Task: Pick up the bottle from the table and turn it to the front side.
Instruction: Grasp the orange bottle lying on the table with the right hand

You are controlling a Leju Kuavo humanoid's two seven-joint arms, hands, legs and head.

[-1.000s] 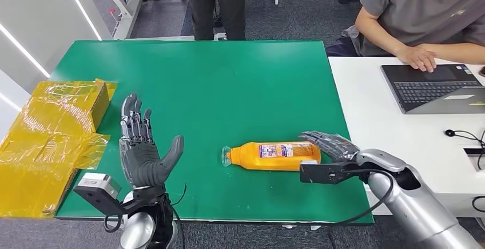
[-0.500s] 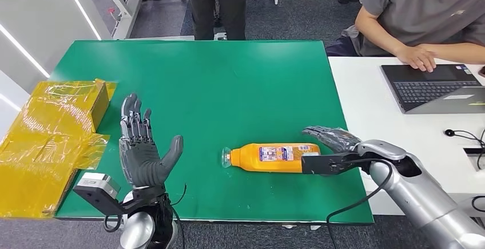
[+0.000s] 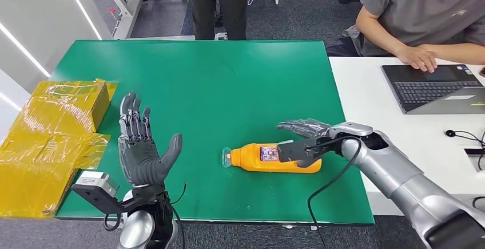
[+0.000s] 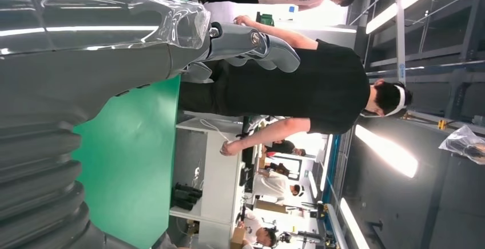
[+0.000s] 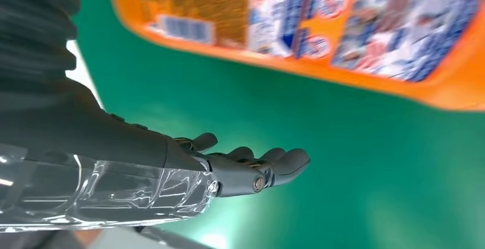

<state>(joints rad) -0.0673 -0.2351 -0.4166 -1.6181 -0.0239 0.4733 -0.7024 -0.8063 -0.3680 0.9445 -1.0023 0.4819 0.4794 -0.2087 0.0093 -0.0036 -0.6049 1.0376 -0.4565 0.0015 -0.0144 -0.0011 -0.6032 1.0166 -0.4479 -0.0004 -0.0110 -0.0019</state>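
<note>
An orange bottle [image 3: 251, 157] with a printed label lies on its side on the green table [image 3: 229, 83], its clear cap pointing toward my left. My right hand [image 3: 306, 129] hovers over the bottle's base end, fingers stretched out past its far side. In the right wrist view the bottle [image 5: 320, 37] and my right hand's fingers [image 5: 251, 169] are apart, with green table between them. The wrist camera bracket hides part of the bottle's label. My left hand [image 3: 140, 151] is raised near the table's front left, palm forward, fingers spread and holding nothing; its fingers [image 4: 246, 46] also show from the wrist.
A yellow film-wrapped box [image 3: 51, 140] sits at the table's left edge. A white table [image 3: 389, 129] adjoins on the right, with a laptop [image 3: 434, 86] and a seated person [image 3: 423, 8] typing. Another person [image 3: 217, 3] stands beyond the far edge.
My right hand has swung left from behind the bottle's base to over the bottle. The bottle has barely shifted and my left hand has stayed put.
</note>
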